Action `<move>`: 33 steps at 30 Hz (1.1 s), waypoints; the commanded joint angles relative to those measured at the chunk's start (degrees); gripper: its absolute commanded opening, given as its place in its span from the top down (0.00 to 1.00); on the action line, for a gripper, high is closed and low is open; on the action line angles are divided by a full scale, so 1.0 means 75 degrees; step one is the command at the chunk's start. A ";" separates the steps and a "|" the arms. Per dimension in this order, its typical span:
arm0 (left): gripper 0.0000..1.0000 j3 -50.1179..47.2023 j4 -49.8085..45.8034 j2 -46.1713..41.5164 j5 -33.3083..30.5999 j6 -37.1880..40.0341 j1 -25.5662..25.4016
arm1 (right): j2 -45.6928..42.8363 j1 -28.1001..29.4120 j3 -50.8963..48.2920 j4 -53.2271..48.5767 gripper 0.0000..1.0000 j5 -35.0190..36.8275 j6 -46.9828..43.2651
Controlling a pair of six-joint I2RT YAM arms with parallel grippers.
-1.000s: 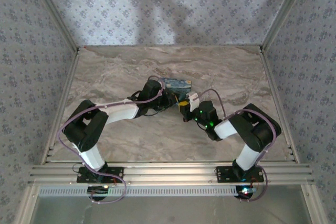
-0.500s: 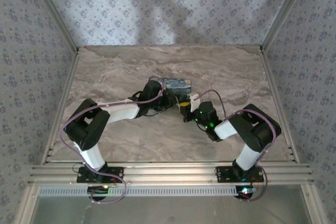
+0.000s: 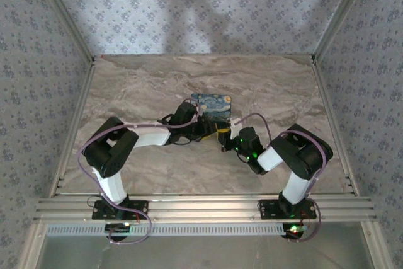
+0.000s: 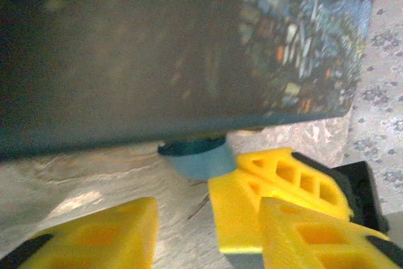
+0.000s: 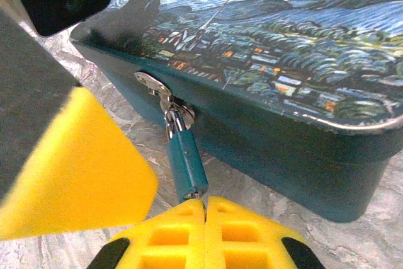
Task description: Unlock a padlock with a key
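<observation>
The padlock (image 5: 186, 162) is small and teal, not brass, and hangs by its silver shackle from the hasp (image 5: 153, 85) on the front of the night-sky box (image 5: 283, 48). My right gripper (image 5: 205, 205) is shut at the lock's bottom end, and a sliver of the key (image 5: 205, 199) shows between the fingertips at the keyhole. From the left wrist the padlock (image 4: 198, 159) pokes out under the box (image 4: 157, 55). My left gripper (image 4: 208, 212) stands open just in front of it, and its finger (image 5: 75, 162) sits left of the lock. From above, both grippers (image 3: 211, 131) (image 3: 222, 137) meet before the box (image 3: 212, 105).
The marble-patterned table (image 3: 145, 86) is walled by patterned panels behind and on both sides. An aluminium rail (image 3: 201, 209) runs along the near edge by the arm bases. The right gripper's shut fingers (image 4: 277, 181) crowd the space between the left gripper's fingers.
The left gripper has shifted slightly nearer at the box's front, close to the padlock. The right gripper shifted slightly nearer, staying at the lock.
</observation>
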 commanded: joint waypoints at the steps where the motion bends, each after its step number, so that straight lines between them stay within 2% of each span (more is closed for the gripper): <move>1: 0.46 -0.0230 -0.0239 -0.0722 -0.0032 0.0280 0.0117 | 0.0112 0.0115 -0.0030 0.0278 1.00 0.0247 0.0227; 6: 0.37 -0.0807 -0.0126 -0.1597 -0.0356 0.0355 0.0319 | 0.0021 0.0247 -0.0008 0.0056 1.00 0.0230 0.0576; 11: 0.36 -0.1673 0.1116 -0.1987 -0.0486 -0.0239 0.0458 | -0.0262 0.0426 0.0138 -0.0473 1.00 0.0215 0.1513; 21: 0.44 -0.2286 0.2961 -0.1298 -0.0426 -0.1436 0.0448 | -0.0827 0.0613 0.0519 -0.1896 1.00 0.0228 0.3063; 33: 0.49 -0.2021 0.3487 -0.0456 -0.0337 -0.1711 0.0201 | -0.1122 0.0617 0.0790 -0.2636 1.00 -0.0019 0.4072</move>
